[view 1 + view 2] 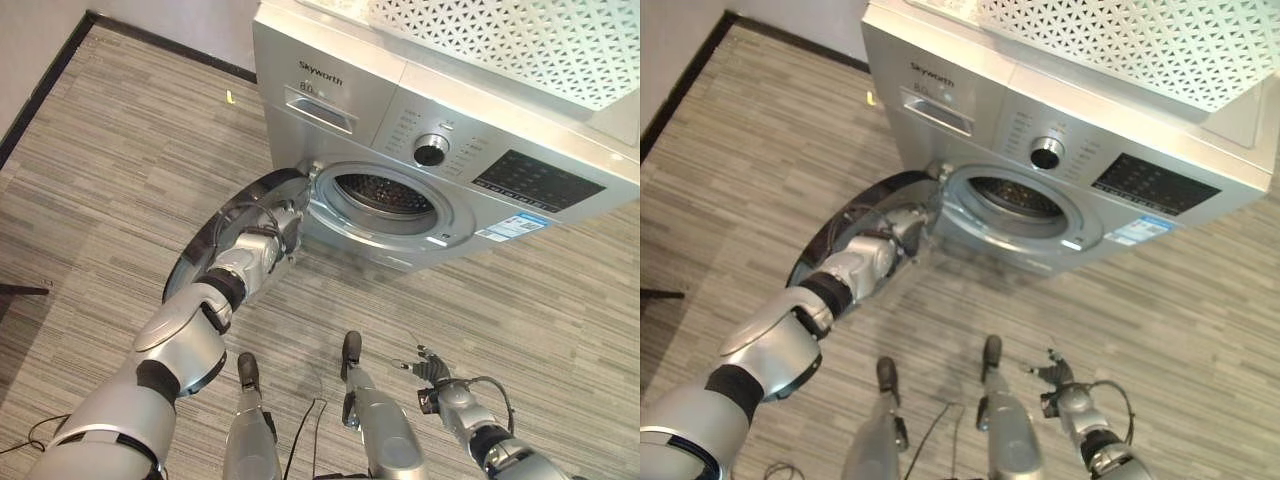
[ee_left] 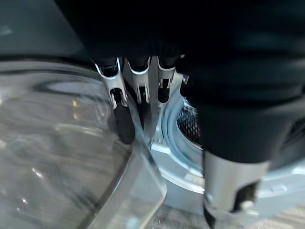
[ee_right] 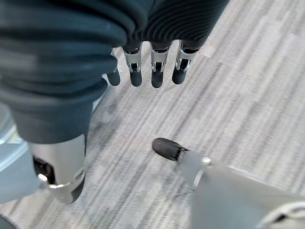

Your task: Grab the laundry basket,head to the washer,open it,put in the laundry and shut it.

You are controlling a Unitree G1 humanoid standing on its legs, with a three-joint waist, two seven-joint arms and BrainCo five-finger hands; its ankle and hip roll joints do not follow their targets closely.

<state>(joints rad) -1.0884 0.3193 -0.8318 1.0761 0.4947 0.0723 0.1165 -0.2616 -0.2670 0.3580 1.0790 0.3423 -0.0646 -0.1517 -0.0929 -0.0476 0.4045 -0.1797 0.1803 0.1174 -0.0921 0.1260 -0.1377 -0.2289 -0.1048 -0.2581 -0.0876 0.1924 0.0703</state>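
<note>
Left hand (image 1: pixel 262 252) on open washer (image 1: pixel 440 150) door (image 1: pixel 215 240).

We see the drum mouth (image 1: pixel 385 200) unblocked from the near right. The open door (image 1: pixel 225 235) stands at its left with the left hand (image 1: pixel 262 250) against it. Basket (image 1: pixel 520 45) sits on the washer (image 1: pixel 470 150).

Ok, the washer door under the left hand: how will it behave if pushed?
The door is probably rigid and should swing on its hinge toward the drum opening rather than flex. Its glossy, curved glass may let the left hand slip.
</note>
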